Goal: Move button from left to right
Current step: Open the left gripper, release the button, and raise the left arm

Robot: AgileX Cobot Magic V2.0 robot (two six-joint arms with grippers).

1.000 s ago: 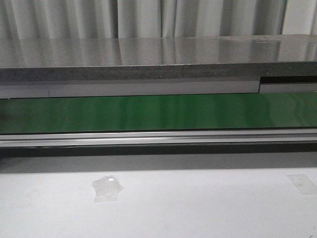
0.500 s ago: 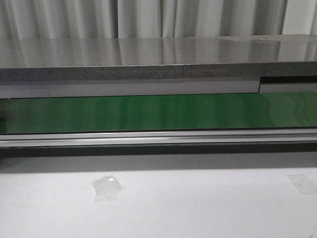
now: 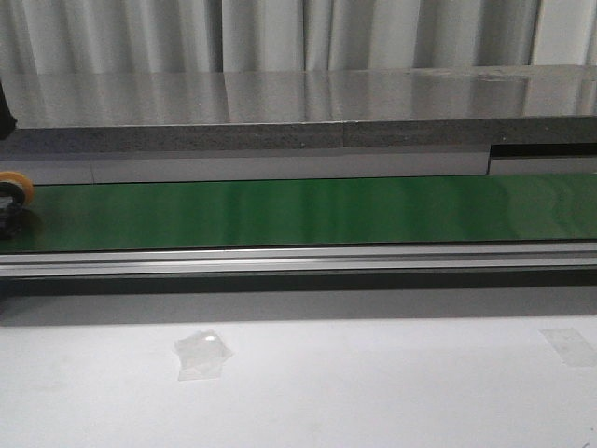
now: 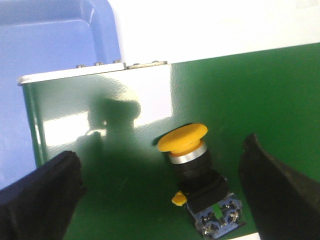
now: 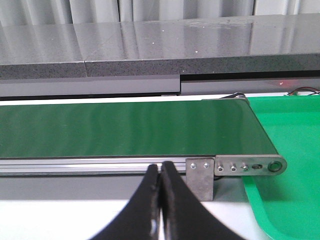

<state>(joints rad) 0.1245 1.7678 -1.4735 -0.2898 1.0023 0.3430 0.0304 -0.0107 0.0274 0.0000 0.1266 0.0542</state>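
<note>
The button (image 4: 192,162) has a yellow-orange mushroom cap, a silver ring and a black body with a bluish contact block. It lies tilted on the green conveyor belt (image 4: 260,85). My left gripper (image 4: 161,155) is open above it. The black fingers (image 4: 45,195) stand wide apart and touch nothing. In the front view the button (image 3: 13,192) shows at the belt's far left end (image 3: 298,210). My right gripper (image 5: 160,172) is shut and empty, in front of the belt's right end (image 5: 125,125).
A blue tray (image 4: 50,45) lies beyond the belt's left end. A green tray (image 5: 292,145) lies at the right end, past the metal end bracket (image 5: 202,175). A grey ledge (image 3: 298,135) runs behind the belt. Tape scraps (image 3: 201,355) lie on the white table.
The button has come into the front view at the far left end of the belt, where there was only bare belt before. A black gripper fingertip has also come into view at the upper left edge. The rest looks the same.
</note>
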